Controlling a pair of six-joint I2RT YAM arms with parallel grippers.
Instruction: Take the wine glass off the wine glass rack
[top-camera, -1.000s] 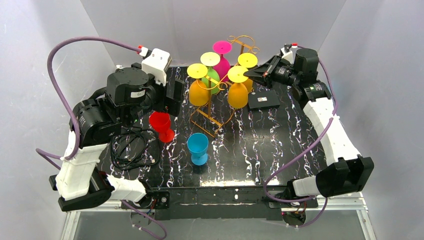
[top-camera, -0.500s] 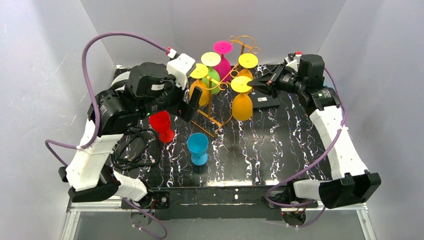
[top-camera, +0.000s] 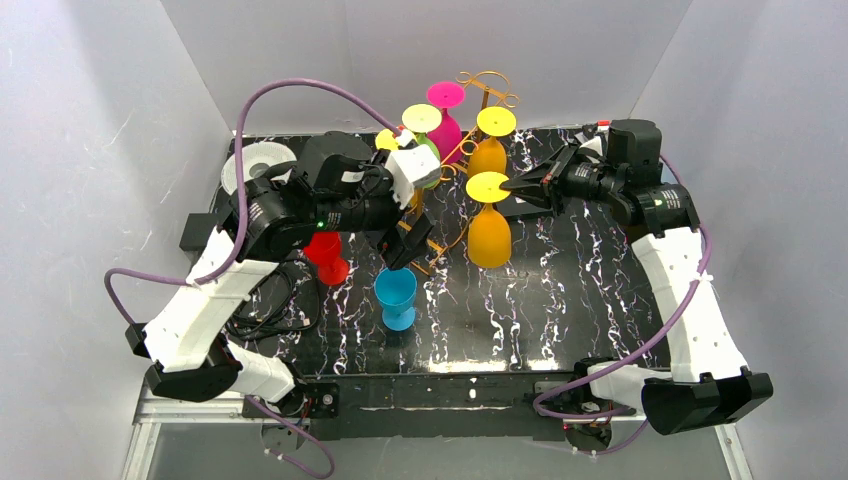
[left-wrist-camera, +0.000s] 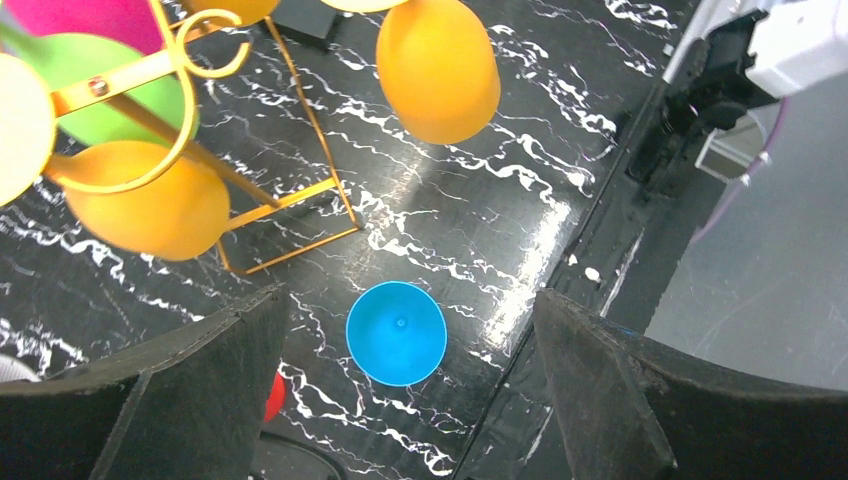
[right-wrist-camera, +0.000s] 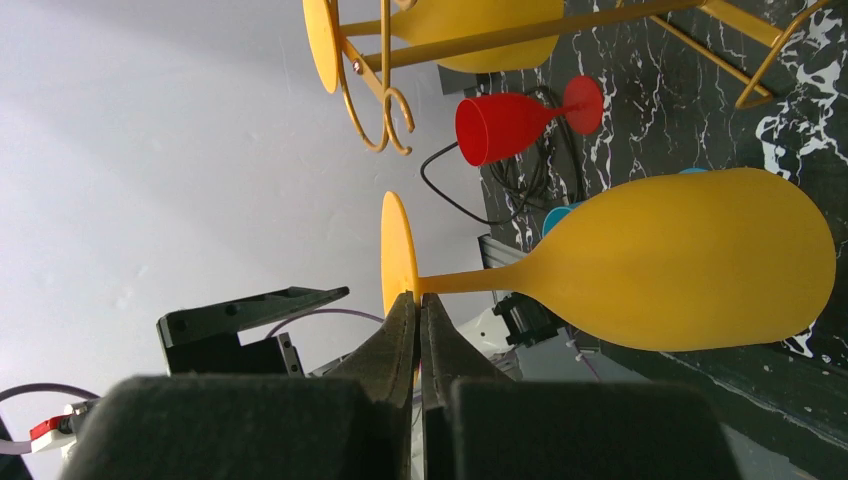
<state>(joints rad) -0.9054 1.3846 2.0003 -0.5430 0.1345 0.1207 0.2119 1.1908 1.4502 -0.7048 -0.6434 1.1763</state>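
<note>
The golden wire wine glass rack (top-camera: 487, 82) stands at the back middle, with pink, green and yellow-orange glasses hanging upside down on it. My right gripper (top-camera: 514, 186) is shut on the flat foot of a yellow-orange wine glass (top-camera: 490, 235), which hangs bowl down just right of the rack and apart from its scroll ends. In the right wrist view the gripper (right-wrist-camera: 418, 300) pinches the foot's rim beside the stem, and the bowl (right-wrist-camera: 680, 265) is free of the rack (right-wrist-camera: 385, 100). My left gripper (top-camera: 400, 245) is open and empty in front of the rack, above the table.
A blue glass (top-camera: 396, 295) and a red glass (top-camera: 325, 250) stand upright on the black marbled table (top-camera: 560, 300). The blue glass (left-wrist-camera: 396, 333) shows between my left fingers, far below them. A coiled black cable (top-camera: 260, 295) lies left. A white roll (top-camera: 255, 165) sits back left.
My right gripper has pulled the yellow-orange glass off the rack arm, toward the front right. My left arm has swung right, from the table's left side to in front of the rack.
</note>
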